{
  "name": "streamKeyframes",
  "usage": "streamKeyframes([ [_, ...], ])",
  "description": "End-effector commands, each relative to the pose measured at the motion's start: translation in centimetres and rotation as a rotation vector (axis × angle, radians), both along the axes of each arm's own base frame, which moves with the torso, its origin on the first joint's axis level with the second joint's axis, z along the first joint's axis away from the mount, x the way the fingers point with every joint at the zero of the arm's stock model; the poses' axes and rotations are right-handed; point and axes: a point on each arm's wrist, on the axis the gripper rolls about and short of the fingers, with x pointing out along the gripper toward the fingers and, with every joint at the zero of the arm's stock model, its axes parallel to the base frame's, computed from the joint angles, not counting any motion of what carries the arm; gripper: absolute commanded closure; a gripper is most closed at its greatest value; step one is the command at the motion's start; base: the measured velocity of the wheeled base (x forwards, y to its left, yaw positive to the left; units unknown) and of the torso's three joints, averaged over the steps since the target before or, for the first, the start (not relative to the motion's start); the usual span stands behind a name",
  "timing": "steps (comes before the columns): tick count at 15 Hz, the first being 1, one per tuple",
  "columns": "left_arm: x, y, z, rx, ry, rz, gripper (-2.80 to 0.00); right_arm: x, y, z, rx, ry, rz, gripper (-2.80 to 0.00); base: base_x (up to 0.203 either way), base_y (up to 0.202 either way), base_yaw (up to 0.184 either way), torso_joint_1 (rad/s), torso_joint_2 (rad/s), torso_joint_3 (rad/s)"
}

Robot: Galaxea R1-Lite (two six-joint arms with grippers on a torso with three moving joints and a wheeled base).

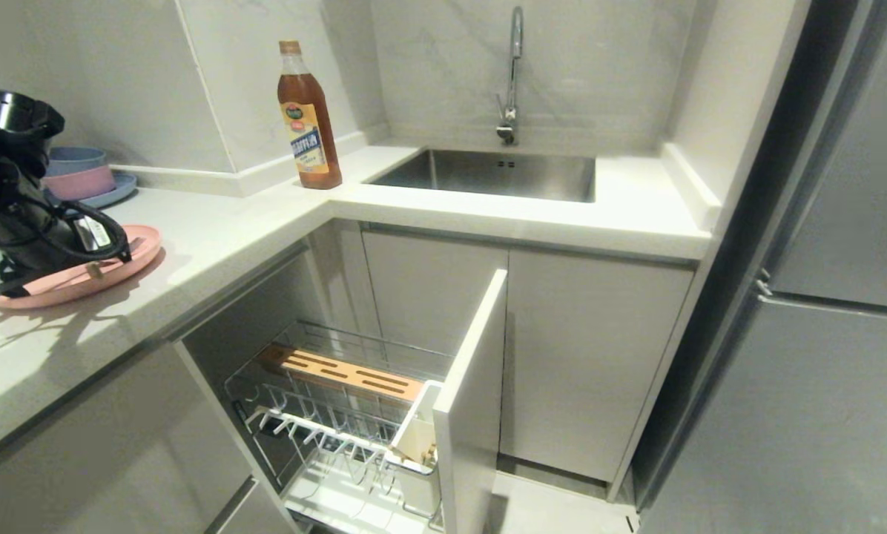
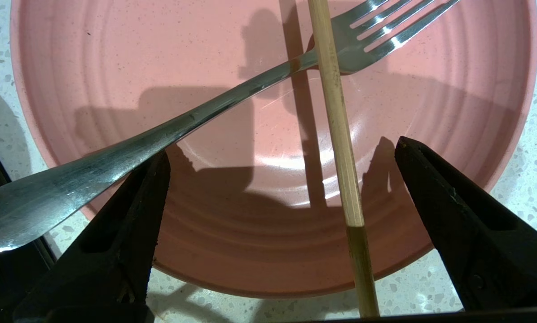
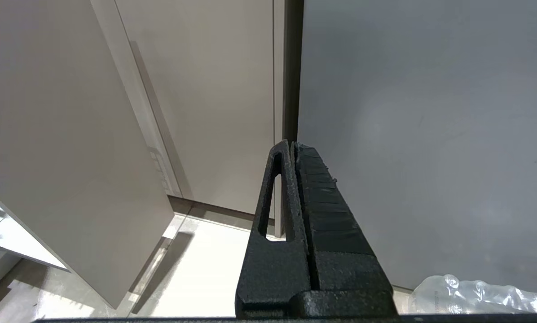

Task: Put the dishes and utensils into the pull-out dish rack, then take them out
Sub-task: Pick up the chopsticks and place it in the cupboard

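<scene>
We are seeing a fork (image 2: 169,130) and chopstick (image 2: 336,116) lying crossed on the pink plate (image 2: 116,54); the rack (image 1: 340,415) is standing pulled out.

Pull-out dish rack (image 1: 340,415) stands open w/ free entry from above; its front panel (image 1: 469,400) blocks the right side. On the pink plate (image 2: 116,67) near the countertop's (image 1: 213,237) left edge, fork (image 2: 196,114) & chopstick (image 2: 336,116) cross btwn the left gripper's (image 2: 279,152) wide-spread fingers. Oil bottle (image 1: 308,119) stands at the countertop's back corner.
</scene>
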Motion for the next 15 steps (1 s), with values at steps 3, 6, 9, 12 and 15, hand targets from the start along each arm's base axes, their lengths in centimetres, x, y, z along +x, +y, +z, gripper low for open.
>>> streamKeyframes([
  [3, -0.22, -0.03, 0.09, 0.002, 0.007, -0.001, 0.0, 0.01, 0.0, 0.0, 0.0, 0.001, 0.0, 0.0, 0.0, 0.0, 0.0, 0.0, 0.0, 0.0],
  [6, -0.18, -0.1, 0.12, 0.006, 0.008, -0.008, 0.0, 0.01, 0.0, 0.0, 0.0, 0.001, 0.0, 0.0, 0.0, 0.0, 0.0, 0.0, 0.0, 0.0],
  [9, -0.31, -0.11, 0.28, 0.008, 0.004, -0.009, 0.0, 0.01, 0.0, 0.0, 0.0, 0.001, 0.0, 0.0, 0.0, 0.0, 0.0, 0.0, 0.0, 0.0],
  [12, -0.37, -0.07, 0.33, 0.006, 0.001, -0.004, 0.0, 0.01, 0.0, 0.0, 0.0, 0.001, 0.0, 0.0, 0.0, 0.0, 0.0, 0.0, 0.0, 0.0],
  [15, -0.94, -0.22, 1.01, 0.013, -0.018, -0.003, 0.0, 0.01, 0.0, 0.0, 0.0, 0.001, 0.0, 0.0, 0.0, 0.0, 0.0, 0.0, 0.0, 0.0],
])
